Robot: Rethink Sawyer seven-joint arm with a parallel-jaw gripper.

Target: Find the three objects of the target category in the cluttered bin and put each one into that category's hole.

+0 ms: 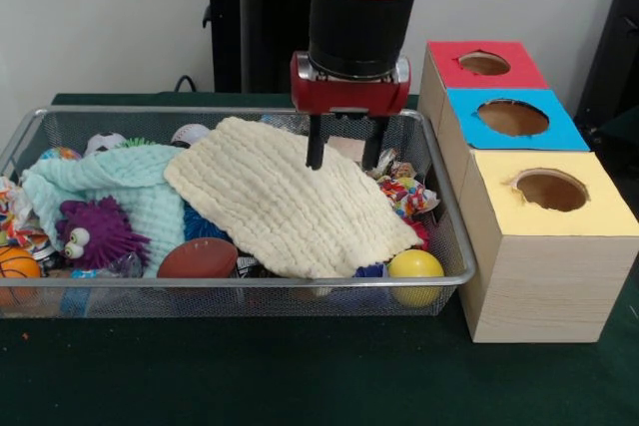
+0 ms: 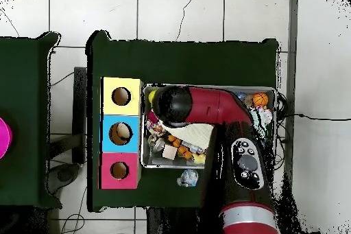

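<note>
The wire mesh bin (image 1: pixel 240 282) is full of toys and is mostly covered by a cream cloth (image 1: pixel 290 202) and a mint cloth (image 1: pixel 120 182). My gripper (image 1: pixel 345 159) hangs over the far right part of the cream cloth. It is open and empty, and its left fingertip (image 1: pixel 315 159) is in the air above the cloth. In the overhead view the arm's head (image 2: pixel 171 106) hides the gripper. One pale bluish wrinkly plastic lump (image 2: pixel 187 178) lies on the table outside the bin (image 2: pixel 142 135). Other crumpled lumps show at the bin's right end; the cloths hide much of the bin.
Three wooden boxes with holes stand right of the bin: red top (image 1: pixel 454 75), blue top (image 1: pixel 469 132) and yellow top (image 1: pixel 599 216). In the bin lie a purple spiky toy (image 1: pixel 95 231), a brown football (image 1: pixel 197 258), a basketball (image 1: pixel 15 268) and a yellow ball (image 1: pixel 414 271).
</note>
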